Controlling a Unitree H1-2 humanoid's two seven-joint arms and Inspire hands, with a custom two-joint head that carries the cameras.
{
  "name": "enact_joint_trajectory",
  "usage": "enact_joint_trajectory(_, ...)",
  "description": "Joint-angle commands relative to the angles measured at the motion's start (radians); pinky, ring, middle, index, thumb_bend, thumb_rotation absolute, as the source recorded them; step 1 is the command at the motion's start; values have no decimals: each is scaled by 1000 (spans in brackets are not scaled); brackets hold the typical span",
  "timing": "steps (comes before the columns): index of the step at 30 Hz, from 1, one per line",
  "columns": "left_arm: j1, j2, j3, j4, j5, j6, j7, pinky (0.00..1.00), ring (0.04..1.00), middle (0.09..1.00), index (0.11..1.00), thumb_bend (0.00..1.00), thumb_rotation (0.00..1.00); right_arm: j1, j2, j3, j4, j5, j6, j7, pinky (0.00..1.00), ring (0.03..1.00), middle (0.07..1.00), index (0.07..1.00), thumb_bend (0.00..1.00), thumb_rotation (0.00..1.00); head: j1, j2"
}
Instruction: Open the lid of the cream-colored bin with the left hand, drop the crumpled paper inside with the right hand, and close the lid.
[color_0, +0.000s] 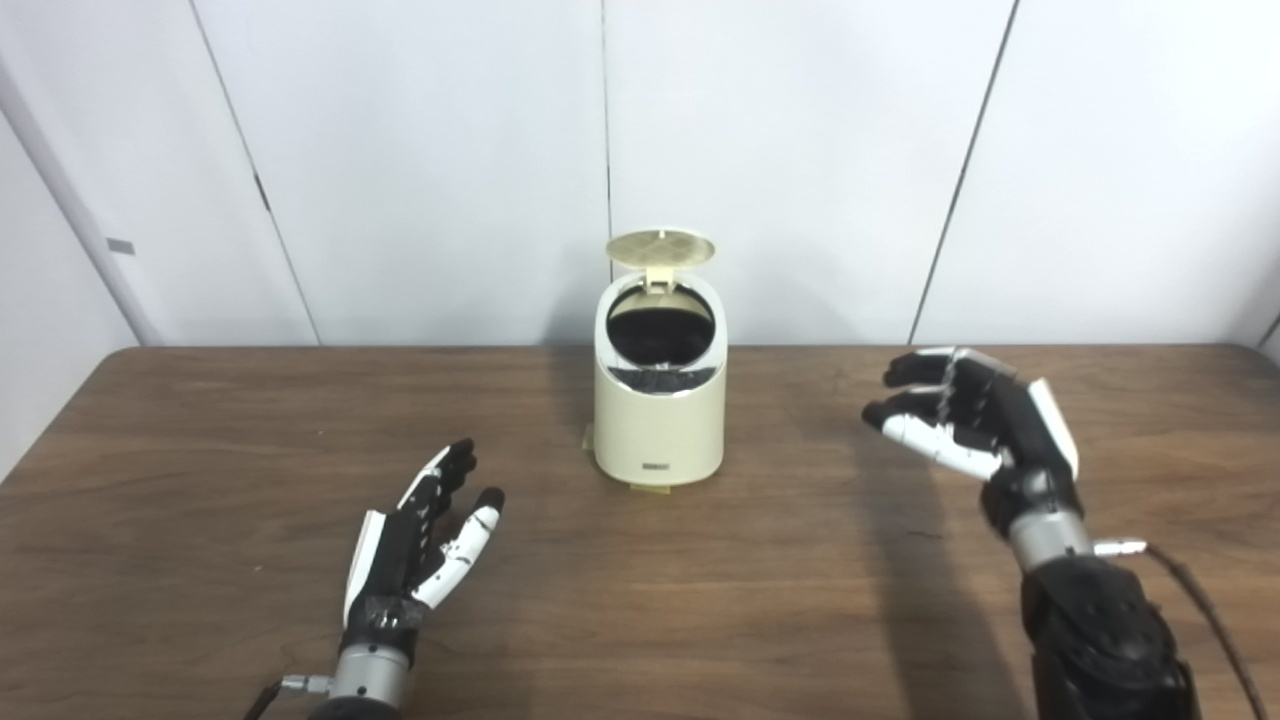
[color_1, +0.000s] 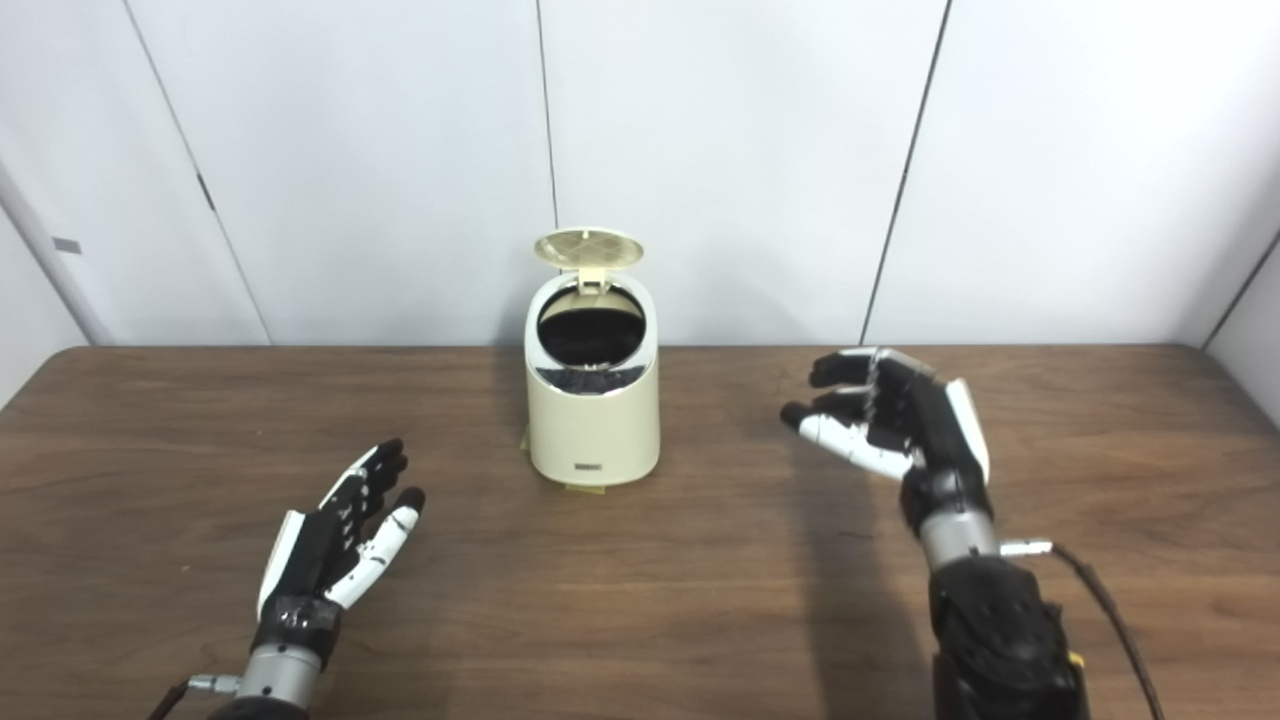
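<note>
The cream-colored bin (color_0: 660, 415) is placed upright near the far edge of the desk (color_0: 200, 450), its long axis vertical and its sloped opening turned toward the cameras, with the lid (color_0: 661, 247) raised at the back. The left hand (color_0: 420, 540) is kept low over the desk with fingers spread and nothing held. The right hand (color_0: 965, 415) is raised to the right of the bin, its fingers loosely curled and apart, also empty.

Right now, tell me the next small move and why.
Probably bring the left hand up to the raised lid and push it shut. The bin stands open, both hands are empty with fingers spread, the right hand hovers beside it, and no paper shows on the table.
</note>
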Motion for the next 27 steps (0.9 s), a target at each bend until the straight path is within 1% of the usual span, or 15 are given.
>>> enact_joint_trajectory(1,-35,6,3,-42,-10,-9,-7,975,943,910,953,519,528,-12,12,-14,-3,67,-59,8,995,995,996,991,699,991,0,3)
enact_joint_trajectory(3,-34,7,4,-44,-23,-10,-11,978,946,917,961,520,534,2,21,-14,27,92,-97,6,999,999,999,998,697,998,0,5)
enact_joint_trajectory(5,-35,9,6,-39,-36,-15,-15,979,949,924,969,523,537,16,27,-8,45,103,-127,4,1000,1000,1000,1000,715,1000,1,7)
enact_joint_trajectory(7,-40,9,8,-37,-36,-10,-17,973,951,925,972,533,548,32,32,3,59,90,-162,-9,1000,1000,1000,1000,718,1000,5,9)
enact_joint_trajectory(8,-44,9,9,-37,-35,-6,-17,967,950,925,971,539,553,41,35,9,63,78,-176,-20,1000,1000,1000,1000,699,1000,6,9)
enact_joint_trajectory(9,-51,11,10,-35,-32,-2,-17,966,950,925,971,540,554,48,39,15,66,65,-186,-31,1000,1000,1000,1000,695,1000,8,10)
enact_joint_trajectory(11,-70,15,12,-35,-35,9,-23,956,944,925,972,542,560,63,47,29,57,48,-185,-52,1000,1000,1000,1000,671,1000,12,10)
enact_joint_trajectory(14,-110,20,19,-33,-63,19,-38,907,936,930,977,536,566,78,47,49,59,31,-197,-66,1000,1000,1000,1000,654,1000,16,11)
enact_joint_trajectory(15,-126,24,19,-32,-68,23,-44,903,935,930,971,553,582,81,44,52,69,30,-210,-66,1000,1000,1000,1000,653,1000,18,8)
enact_joint_trajectory(19,-224,58,4,-29,-43,42,-60,896,933,933,976,526,656,88,41,65,89,17,-250,-78,1000,1000,1000,1000,655,1000,27,1)
enact_joint_trajectory(21,-284,77,-8,-28,-27,62,-74,897,932,936,976,521,691,91,44,70,94,6,-262,-89,1000,1000,1000,1000,660,1000,30,0)
enact_joint_trajectory(25,-389,97,-20,11,-33,65,-94,884,917,930,966,538,691,97,44,80,114,-6,-291,-98,1000,1000,1000,1000,667,1000,39,-7)
enact_joint_trajectory(27,-432,109,-30,28,-34,67,-115,891,921,934,968,548,714,100,45,84,118,-9,-298,-103,1000,1000,1000,1000,676,1000,42,-10)
